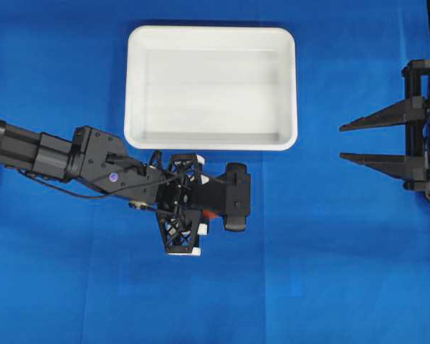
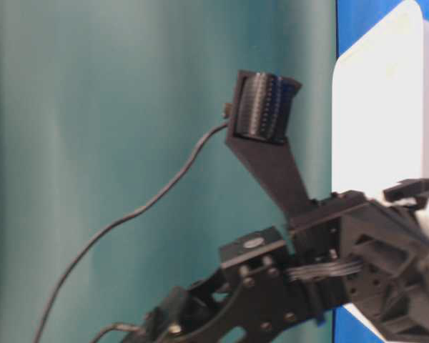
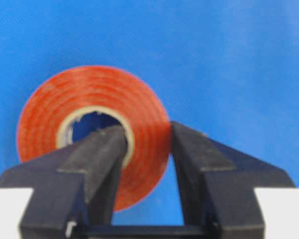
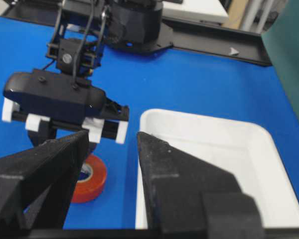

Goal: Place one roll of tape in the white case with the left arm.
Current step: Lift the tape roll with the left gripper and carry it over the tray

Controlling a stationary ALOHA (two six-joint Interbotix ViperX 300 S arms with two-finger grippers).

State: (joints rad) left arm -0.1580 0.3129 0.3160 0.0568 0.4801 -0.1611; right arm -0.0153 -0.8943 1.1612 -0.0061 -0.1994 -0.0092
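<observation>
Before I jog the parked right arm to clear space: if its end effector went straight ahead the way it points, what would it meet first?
Probably the left end effector, which hangs directly ahead over the roll of tape. The white case lies off to one side. Depth is unclear, so treat this as likely.

Right gripper (image 4: pixel 109 164) prongs in foreground, a gap between them. Left gripper (image 4: pixel 65 132) points down over the roll of tape (image 4: pixel 91 178) on the blue worktop (image 4: pixel 189 84). White case (image 4: pixel 209 164) beside it, toward worktop's right edge.

orange-red roll of tape (image 3: pixel 89 144) with pale core, plain white case (image 1: pixel 211 87), solid blue table (image 1: pixel 330 272), black lattice-patterned left gripper (image 1: pixel 209 213).
</observation>
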